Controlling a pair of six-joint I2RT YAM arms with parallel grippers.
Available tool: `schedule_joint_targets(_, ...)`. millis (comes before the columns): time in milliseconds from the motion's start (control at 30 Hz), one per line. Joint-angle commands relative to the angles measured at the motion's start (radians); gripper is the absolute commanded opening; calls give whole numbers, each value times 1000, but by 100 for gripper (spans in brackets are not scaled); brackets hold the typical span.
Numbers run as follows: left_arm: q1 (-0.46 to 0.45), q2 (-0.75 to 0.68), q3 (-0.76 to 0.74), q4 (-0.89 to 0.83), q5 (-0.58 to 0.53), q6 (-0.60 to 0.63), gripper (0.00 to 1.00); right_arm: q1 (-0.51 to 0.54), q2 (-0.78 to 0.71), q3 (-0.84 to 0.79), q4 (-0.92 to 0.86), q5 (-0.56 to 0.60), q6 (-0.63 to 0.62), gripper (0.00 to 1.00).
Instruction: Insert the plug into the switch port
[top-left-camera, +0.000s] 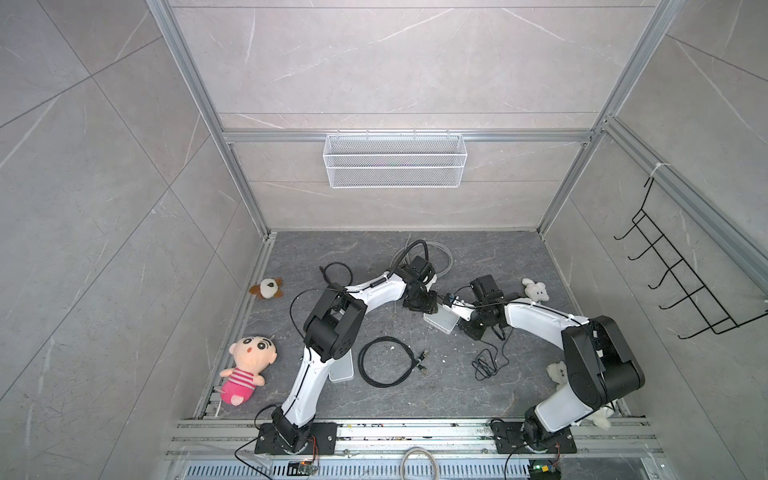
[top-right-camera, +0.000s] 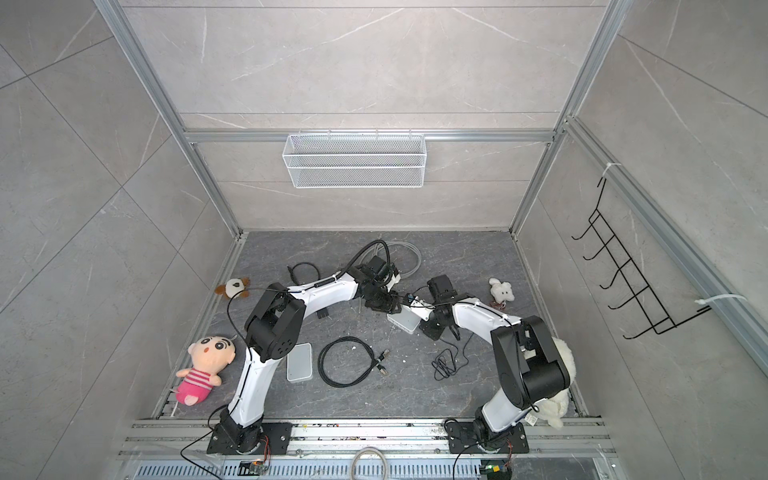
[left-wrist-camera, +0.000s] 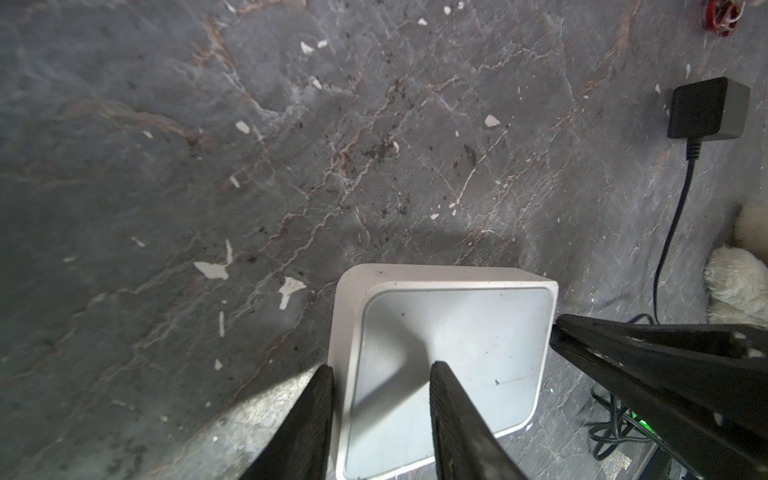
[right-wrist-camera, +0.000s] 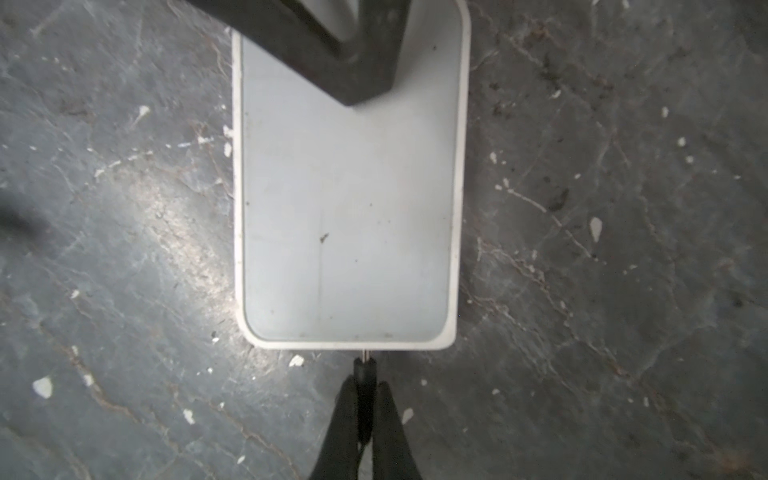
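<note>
Now right fingers (right-wrist-camera: 343, 415) pinch the plug (right-wrist-camera: 365, 371); left fingers (left-wrist-camera: 311, 415) gape astride the switch (left-wrist-camera: 457, 332).

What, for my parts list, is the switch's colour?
The switch is white, grey-topped; right wrist view.

Switch (right-wrist-camera: 351, 199): white, pale grey top. Table (left-wrist-camera: 166, 166): dark grey, veined, white flecks. Plug (right-wrist-camera: 364, 371): black. Doll (top-left-camera: 243, 374): pink-striped shirt. Coiled cable (top-left-camera: 360, 360): black.

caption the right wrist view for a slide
Right claw holds the plug, tip at the edge of the white switch
</note>
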Motion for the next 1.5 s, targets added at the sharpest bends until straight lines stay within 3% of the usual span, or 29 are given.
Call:
schedule_joint_targets(0,1,-11,0,-34,47,32,41,7,26,63,18,-69,0,3)
schedule_joint_targets(500,49,42,111,-180,83,205,40,67,142,94,106,-82,37,3)
schedule_joint_targets(800,50,63,113,-216,69,190,40,65,111,23,231,-103,97,3)
schedule_joint_targets(1067,71,63,110,-246,29,184,40,27,73,0,243,-107,95,3)
schedule_joint_targets(1467,72,70,116,-241,60,190,40,38,78,17,241,-141,118,4)
